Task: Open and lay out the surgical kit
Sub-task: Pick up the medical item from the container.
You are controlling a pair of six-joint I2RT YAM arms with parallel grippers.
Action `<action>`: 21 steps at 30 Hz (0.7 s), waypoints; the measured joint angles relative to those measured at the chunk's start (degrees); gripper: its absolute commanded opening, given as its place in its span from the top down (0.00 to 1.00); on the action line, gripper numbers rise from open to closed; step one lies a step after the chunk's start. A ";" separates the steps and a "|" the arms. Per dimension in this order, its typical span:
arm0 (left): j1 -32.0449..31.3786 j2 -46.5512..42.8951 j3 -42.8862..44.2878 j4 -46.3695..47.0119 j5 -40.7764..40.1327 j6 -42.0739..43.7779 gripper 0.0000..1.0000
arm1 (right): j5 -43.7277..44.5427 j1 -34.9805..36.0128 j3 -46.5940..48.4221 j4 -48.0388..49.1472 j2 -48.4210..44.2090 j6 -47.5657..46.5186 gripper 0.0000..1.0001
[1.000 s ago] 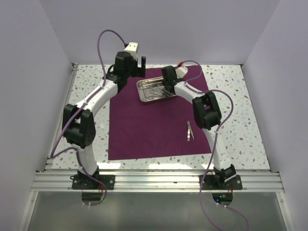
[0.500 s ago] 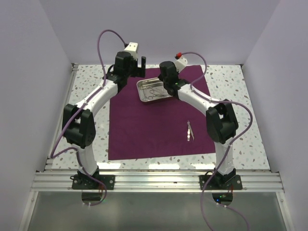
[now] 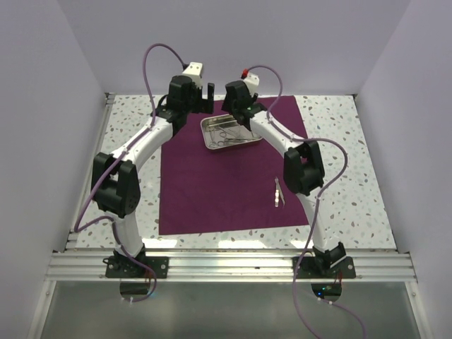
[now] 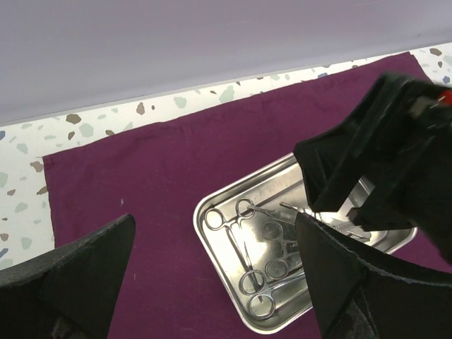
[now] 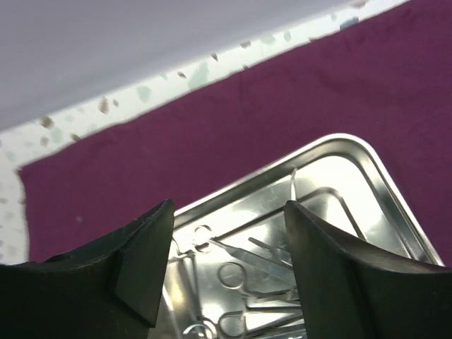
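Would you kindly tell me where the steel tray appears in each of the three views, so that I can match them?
Top external: tray at upper centre, on the far part of the cloth.
Left wrist: tray at lower centre-right, its right end hidden.
Right wrist: tray in the lower half, cut by the bottom edge.
Shared landmark: the purple cloth under the tray, seen in all three.

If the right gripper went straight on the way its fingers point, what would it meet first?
Probably the instruments lying in the steel tray; the open right gripper frames them, though depth is unclear.
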 measured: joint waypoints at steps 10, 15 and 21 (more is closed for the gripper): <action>0.00 0.00 0.00 0.00 -0.02 0.02 0.01 | -1.33 -0.46 5.29 -9.94 7.61 -4.70 0.43; 0.00 0.00 0.00 0.00 -0.02 0.04 0.01 | -1.73 -0.68 7.61 -11.54 10.40 -5.66 0.47; 0.00 0.00 0.00 0.00 -0.07 0.44 0.00 | -2.08 -1.44 10.25 -13.40 14.23 -5.90 0.47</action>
